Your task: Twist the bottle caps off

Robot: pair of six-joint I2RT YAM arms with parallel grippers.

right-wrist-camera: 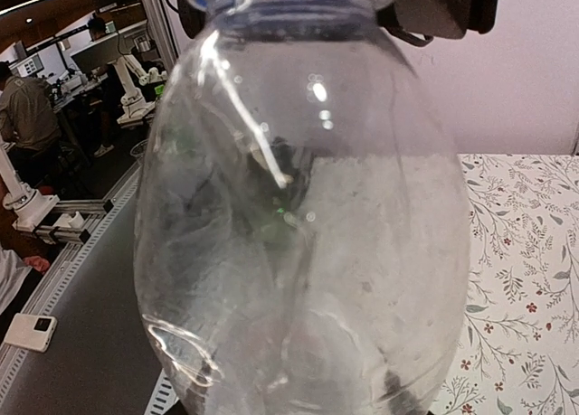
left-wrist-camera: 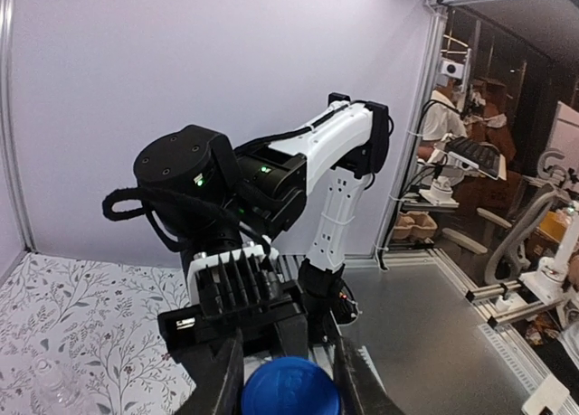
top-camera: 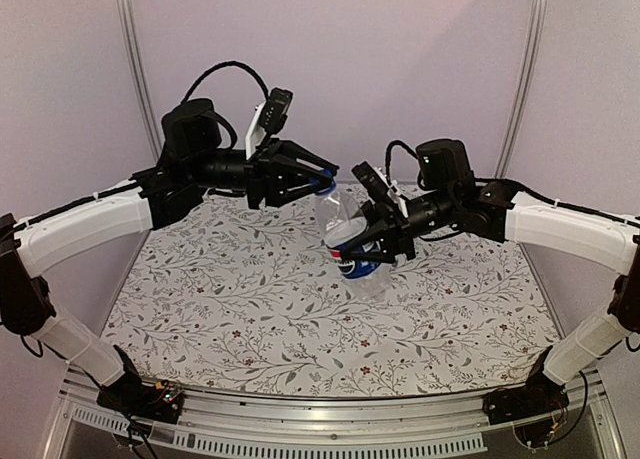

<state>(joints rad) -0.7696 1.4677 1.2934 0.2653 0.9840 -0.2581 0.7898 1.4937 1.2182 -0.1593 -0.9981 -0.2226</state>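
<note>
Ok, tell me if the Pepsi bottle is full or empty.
Empty, it seems: the clear plastic bottle with the blue Pepsi label shows no liquid line through its walls in the right wrist view.

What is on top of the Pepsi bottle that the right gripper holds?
The blue cap sits on the neck of the Pepsi bottle, clamped between the fingers of the left gripper. Those fingers cover the cap's sides, so whether it is tight or already loose cannot be seen.

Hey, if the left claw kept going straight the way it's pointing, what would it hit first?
The blue cap, already between its fingers; behind that, probably the right arm, though depth is unclear.
</note>
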